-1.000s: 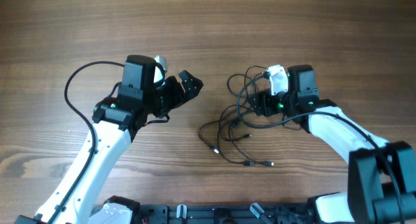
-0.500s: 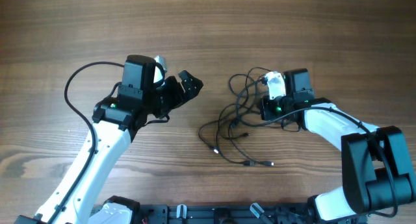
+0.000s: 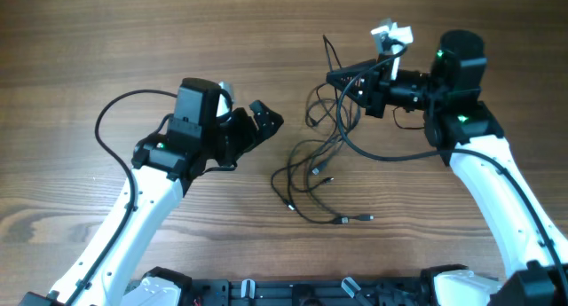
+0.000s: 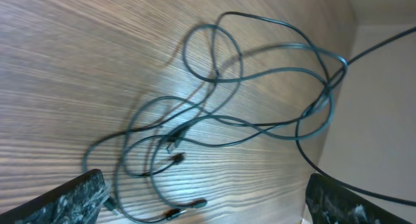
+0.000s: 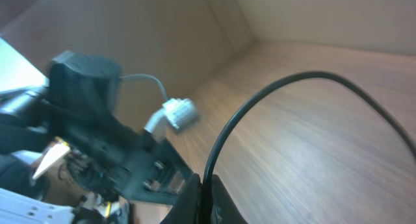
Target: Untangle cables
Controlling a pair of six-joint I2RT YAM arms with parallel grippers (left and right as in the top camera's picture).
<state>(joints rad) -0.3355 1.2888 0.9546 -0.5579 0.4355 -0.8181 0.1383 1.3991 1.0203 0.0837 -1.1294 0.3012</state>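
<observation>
Two hands over a wooden table (image 3: pixel 89 40), right hand (image 3: pixel 342 75) pinched on one cord of the cables (image 3: pixel 316 168), tangle hanging beneath it, left hand (image 3: pixel 253 129) spread wide, tangle just ahead of its fingertips

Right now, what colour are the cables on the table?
The cables are black; the overhead view shows it best.
</observation>
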